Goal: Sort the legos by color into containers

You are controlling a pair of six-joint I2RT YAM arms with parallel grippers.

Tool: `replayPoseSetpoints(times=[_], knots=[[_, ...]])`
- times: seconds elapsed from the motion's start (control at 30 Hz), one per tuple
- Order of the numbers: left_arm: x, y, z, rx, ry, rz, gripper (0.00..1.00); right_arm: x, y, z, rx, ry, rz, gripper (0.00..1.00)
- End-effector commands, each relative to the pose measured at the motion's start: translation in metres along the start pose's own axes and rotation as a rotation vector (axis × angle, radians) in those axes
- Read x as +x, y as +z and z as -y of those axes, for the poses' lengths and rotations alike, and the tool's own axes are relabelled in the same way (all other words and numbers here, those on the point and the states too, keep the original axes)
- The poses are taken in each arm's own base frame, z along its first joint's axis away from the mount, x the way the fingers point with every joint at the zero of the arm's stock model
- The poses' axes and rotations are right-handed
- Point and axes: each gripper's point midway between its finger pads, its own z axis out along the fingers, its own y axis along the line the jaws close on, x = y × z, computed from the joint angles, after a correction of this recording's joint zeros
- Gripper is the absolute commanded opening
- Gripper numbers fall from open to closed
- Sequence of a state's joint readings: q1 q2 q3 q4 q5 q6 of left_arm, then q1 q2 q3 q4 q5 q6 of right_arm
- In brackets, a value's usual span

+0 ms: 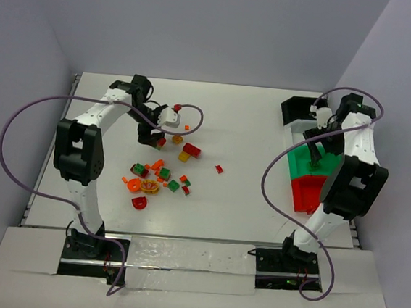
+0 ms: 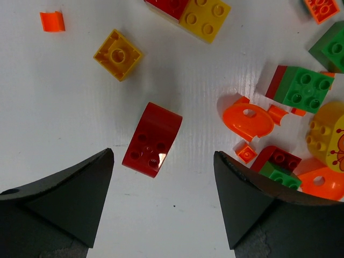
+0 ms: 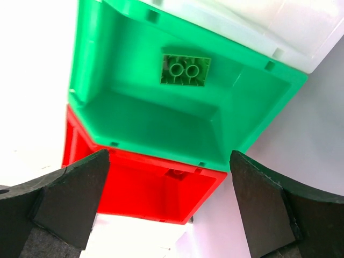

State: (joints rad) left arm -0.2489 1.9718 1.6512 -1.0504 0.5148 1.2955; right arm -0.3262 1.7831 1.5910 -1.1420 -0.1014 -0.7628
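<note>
Gaping wide with nothing between its jaws, the left gripper (image 2: 164,161) hangs over a red curved brick (image 2: 152,138); its right finger (image 2: 252,204) hides part of a red-and-green piece (image 2: 279,164), and a yellow round piece (image 2: 325,134) is cut off at that view's edge; bare white surface lies left of the brick; the right gripper (image 3: 169,156), likewise spread and empty, hangs over the green bin (image 3: 134,118), where one green brick (image 3: 185,70) lies studs down; its left finger masks part of the red bin (image 3: 145,193); from above, the right arm covers much of the containers (image 1: 305,194), which sit at the table's right edge, well apart from the legos (image 1: 164,173)
</note>
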Motion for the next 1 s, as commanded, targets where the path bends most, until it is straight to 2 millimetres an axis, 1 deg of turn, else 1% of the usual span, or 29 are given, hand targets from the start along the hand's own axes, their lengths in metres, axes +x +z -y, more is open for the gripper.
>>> replayPoseSetpoints(times=[0.0,0.07,0.2,0.27,0.43,0.47,0.57,0.67,0.73,0.87,0.97], knots=[[0.001,0.005,-0.005,0.010,0.101,0.014,0.83,-0.014,-0.038,-0.011,0.010,-0.010,0.081,1.00],[0.006,0.010,-0.005,0.017,0.108,0.007,0.81,-0.020,-0.047,-0.015,0.005,-0.014,0.115,1.00],[0.011,0.018,-0.005,0.020,0.123,0.005,0.79,-0.033,-0.062,-0.037,-0.036,-0.035,0.160,1.00],[0.013,0.021,-0.005,0.016,0.130,0.001,0.77,-0.037,-0.065,-0.050,-0.054,-0.053,0.170,1.00],[0.016,0.025,-0.007,0.010,0.143,-0.006,0.68,-0.045,-0.067,-0.072,-0.080,-0.083,0.190,1.00],[0.017,0.026,-0.006,0.013,0.143,-0.005,0.63,-0.047,-0.068,-0.079,-0.091,-0.091,0.198,1.00],[0.018,0.028,-0.006,0.016,0.146,-0.005,0.56,-0.054,-0.070,-0.092,-0.117,-0.099,0.222,1.00],[0.020,0.032,-0.004,0.021,0.146,-0.013,0.52,-0.063,-0.074,-0.104,-0.136,-0.110,0.249,1.00],[0.021,0.034,-0.002,0.028,0.145,-0.017,0.52,-0.068,-0.077,-0.111,-0.149,-0.122,0.265,1.00],[0.022,0.036,-0.003,0.009,0.146,-0.021,0.66,-0.074,-0.080,-0.121,-0.178,-0.129,0.280,1.00],[0.021,0.035,-0.005,0.003,0.153,-0.025,0.70,-0.074,-0.080,-0.126,-0.189,-0.133,0.275,1.00]])
